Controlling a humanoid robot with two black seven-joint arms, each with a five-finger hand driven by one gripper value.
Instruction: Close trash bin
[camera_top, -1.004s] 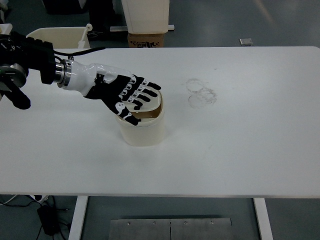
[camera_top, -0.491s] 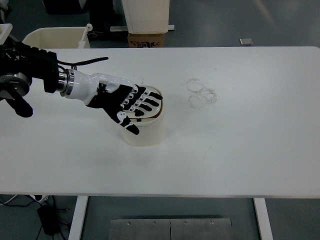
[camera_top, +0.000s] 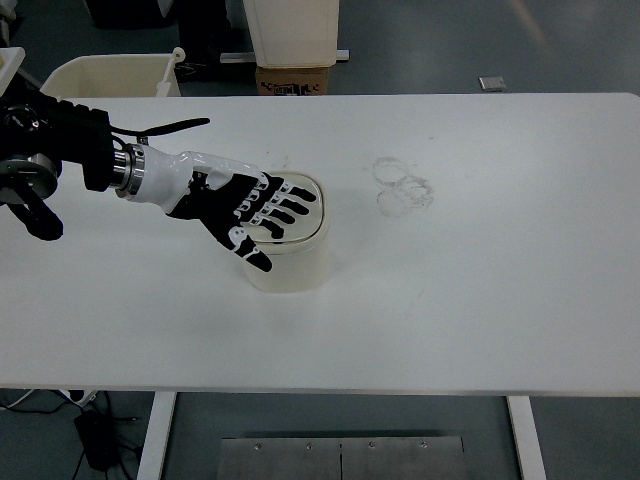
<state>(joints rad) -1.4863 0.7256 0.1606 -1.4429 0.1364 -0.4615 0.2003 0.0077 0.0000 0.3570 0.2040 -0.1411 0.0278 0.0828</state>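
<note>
Since the earlier frame we see the dark gap at the lid (camera_top: 300, 205) gone, left hand (camera_top: 250, 205) flat, fingers spread on the cream trash bin (camera_top: 290, 260) just left of the table's smudge rings (camera_top: 403, 186); looks light, stiff plastic, tippable—press lid centre.

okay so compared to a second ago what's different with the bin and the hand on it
The left hand has pressed the lid of the trash bin down: the dark gap under the lid a second ago is gone and it now lies flat. Nothing was grasped; the fingers stay spread on top. The bin and the table are unmoved.
</note>
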